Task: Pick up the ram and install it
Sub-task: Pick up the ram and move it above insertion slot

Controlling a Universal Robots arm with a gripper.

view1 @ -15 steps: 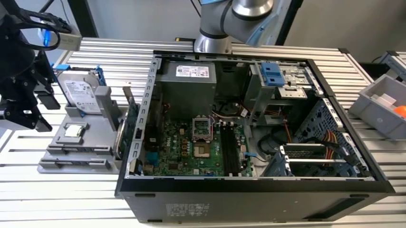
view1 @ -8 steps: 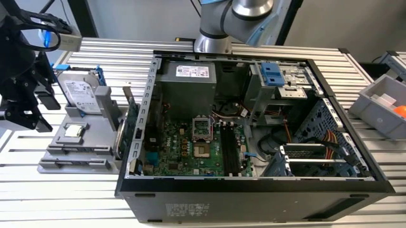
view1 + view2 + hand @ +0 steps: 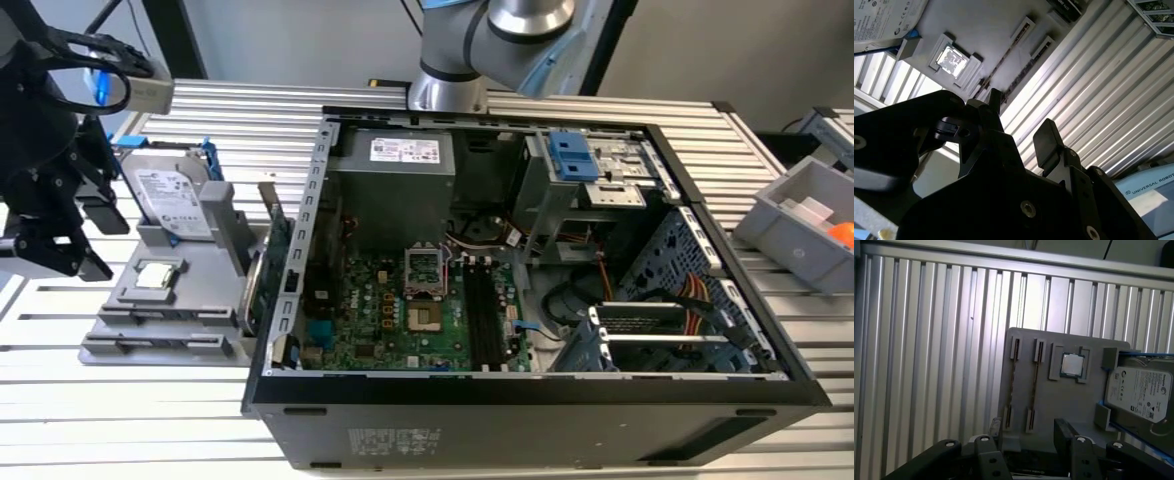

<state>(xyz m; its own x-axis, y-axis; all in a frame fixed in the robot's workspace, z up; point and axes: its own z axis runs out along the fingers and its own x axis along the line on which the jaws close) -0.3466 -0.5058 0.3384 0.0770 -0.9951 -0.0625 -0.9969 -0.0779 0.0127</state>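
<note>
In the exterior view the black two-fingered gripper (image 3: 96, 242) hangs empty over the ribbed aluminium worktop (image 3: 134, 420), to the exterior view's left of the grey moulded parts tray (image 3: 200, 300), which sits beside the open black computer case (image 3: 534, 385).

In the second wrist view the fingers (image 3: 1046, 137) stand apart with nothing between them. Past them the ram (image 3: 1004, 56), a thin dark circuit-board stick seen edge-on, stands in a tray slot near the square silver processor chip (image 3: 953, 60).

The first wrist view shows the ram (image 3: 1034, 385) in that slot.

It is likely light, stiff and fragile, so pinch its long flat faces mid-length, clear of the contacts.
</note>
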